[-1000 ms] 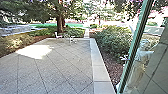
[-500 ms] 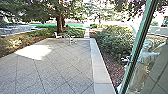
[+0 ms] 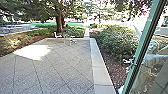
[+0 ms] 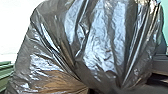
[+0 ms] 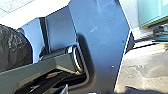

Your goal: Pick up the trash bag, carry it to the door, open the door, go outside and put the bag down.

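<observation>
The trash bag (image 4: 100, 45) shows large and close in the left wrist view, dark and shiny, with long creases that draw in toward a tight gathered part and a brownish tint on one side of the plastic. I cannot tell whether the left gripper is open or closed, and its hold on the bag is hidden among the folds. Part of a dark, wrinkled bag also shows in the right wrist view, near the robot's own plate and bar. Whether the right gripper is open or closed I cannot tell either, nor whether it touches anything. In that same view there is pale ground (image 5: 147, 67) and a green panel (image 5: 153, 12). The head view looks out over a paved patio (image 3: 57, 72) with a bright sunlit patch (image 3: 33, 52) on it. A pale stone border (image 3: 100, 72) runs along its right side, with mulch (image 3: 111, 66) and leafy bushes (image 3: 112, 41) beyond. White chairs (image 3: 57, 35) stand near the far edge, and a tree trunk (image 3: 60, 23) rises behind them. A green frame (image 3: 143, 42) slants across the right side, with a pale figure (image 3: 150, 58) beside it, seen through the glass or reflected in it; I cannot tell which.
</observation>
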Controlling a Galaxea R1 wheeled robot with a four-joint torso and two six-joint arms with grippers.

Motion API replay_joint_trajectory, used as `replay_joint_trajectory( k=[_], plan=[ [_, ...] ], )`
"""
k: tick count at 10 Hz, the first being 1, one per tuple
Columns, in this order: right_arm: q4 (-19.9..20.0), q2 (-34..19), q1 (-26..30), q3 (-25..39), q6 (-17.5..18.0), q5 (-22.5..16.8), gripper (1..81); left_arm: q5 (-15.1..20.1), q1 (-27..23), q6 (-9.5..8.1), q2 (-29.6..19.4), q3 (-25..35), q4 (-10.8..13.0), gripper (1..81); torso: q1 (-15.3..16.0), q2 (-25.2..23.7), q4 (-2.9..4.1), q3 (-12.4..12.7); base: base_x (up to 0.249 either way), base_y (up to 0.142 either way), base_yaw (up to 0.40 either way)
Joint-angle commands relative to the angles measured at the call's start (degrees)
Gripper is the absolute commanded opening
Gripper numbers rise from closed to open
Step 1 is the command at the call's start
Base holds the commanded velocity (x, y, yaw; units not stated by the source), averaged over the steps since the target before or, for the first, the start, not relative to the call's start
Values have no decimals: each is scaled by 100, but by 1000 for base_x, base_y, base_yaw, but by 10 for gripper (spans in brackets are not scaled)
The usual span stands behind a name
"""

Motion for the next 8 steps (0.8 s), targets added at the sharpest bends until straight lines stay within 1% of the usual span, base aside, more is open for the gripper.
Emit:
replay_joint_trajectory(
  k=[1, 8],
  plan=[
    [15, -3, 207, 13, -11, -343, 811, 336, -213, 8, -22, -2, 44, 10, 0, 0, 0, 0, 129, 0, 0],
    [24, -3, 198, 13, -11, -343, 811, 336, -204, 8, -22, -10, 35, 10, 5, 0, 0, 0, 131, 0, 0]
  ],
)
